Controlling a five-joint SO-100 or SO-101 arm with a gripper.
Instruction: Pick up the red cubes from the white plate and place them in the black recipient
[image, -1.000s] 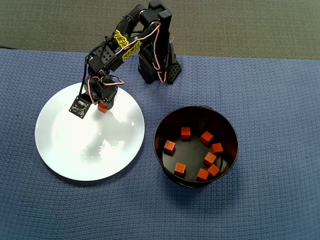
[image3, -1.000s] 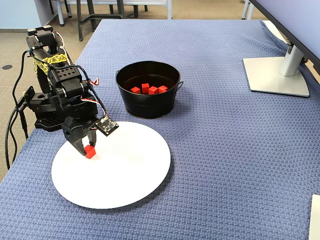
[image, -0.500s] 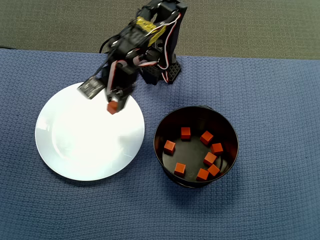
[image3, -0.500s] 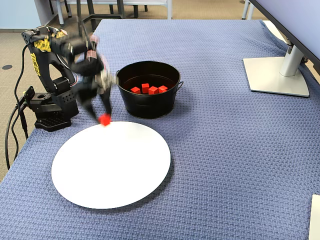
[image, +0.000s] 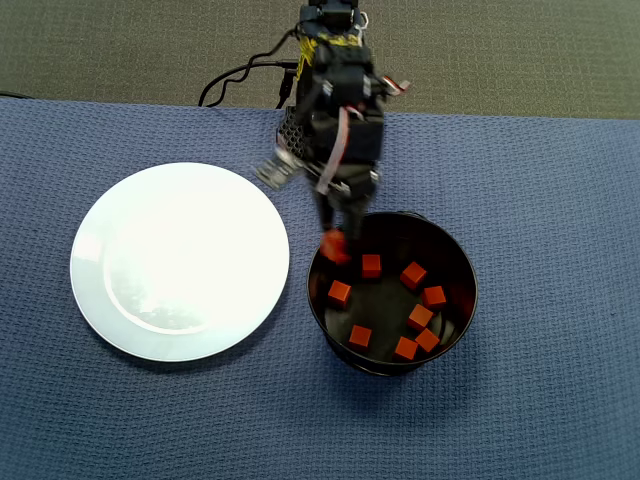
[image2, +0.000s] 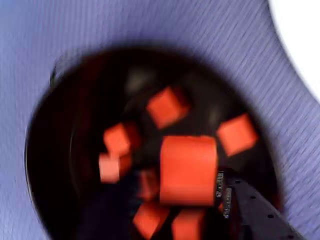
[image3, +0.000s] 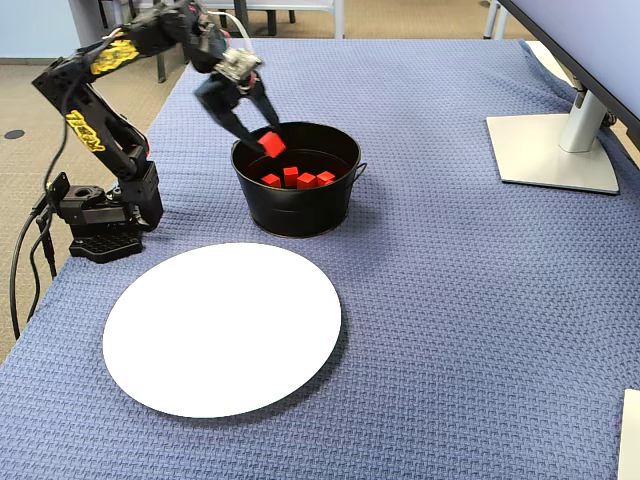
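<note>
One red cube (image: 335, 247) is held clamped between the jaws of the gripper (image: 337, 243), suspended inside the 10 o'clock rim of the black recipient (image: 455, 255), directly above eight cubes already deposited; the white plate (image: 110, 300) is seen bare.

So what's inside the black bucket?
Eight little red cubes lie on the bottom of the black bucket. The gripper holds one more cube just above the rim. The arm hides a bit of the edge.
</note>
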